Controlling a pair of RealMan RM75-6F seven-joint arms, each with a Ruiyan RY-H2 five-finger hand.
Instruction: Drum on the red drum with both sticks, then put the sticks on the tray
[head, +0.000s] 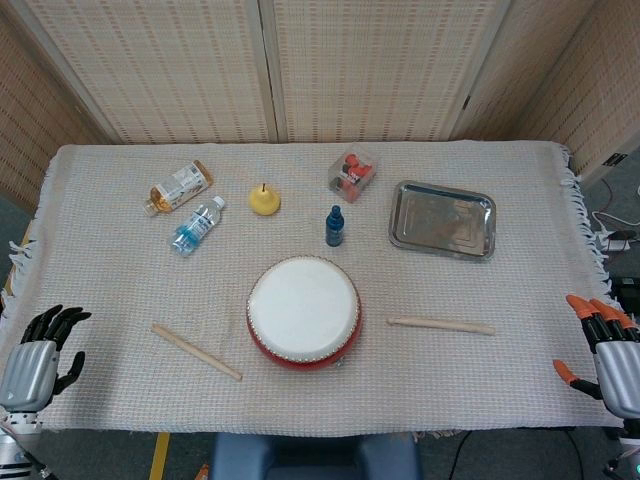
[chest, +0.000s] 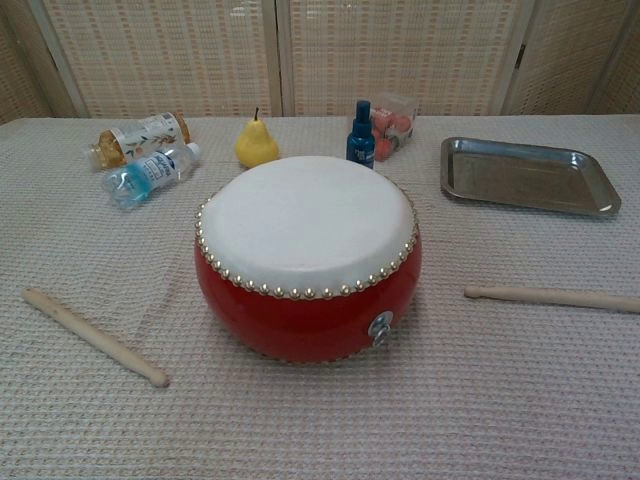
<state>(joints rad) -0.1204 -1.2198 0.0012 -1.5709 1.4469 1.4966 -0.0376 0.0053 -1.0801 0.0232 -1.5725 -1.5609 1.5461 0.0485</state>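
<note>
Red drum (chest: 305, 262) in both views; empty hands only in the head view.

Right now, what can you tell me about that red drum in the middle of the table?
The red drum stands upright near the middle of the woven table cloth, its cream-white skin facing up and bare. A row of small brass-coloured studs pins the skin around the rim, above a glossy red body that bulges slightly. A small metal ring fitting shows low on its front. One wooden stick lies to its left and another to its right, both apart from it. Nothing touches it but the cloth.
</note>
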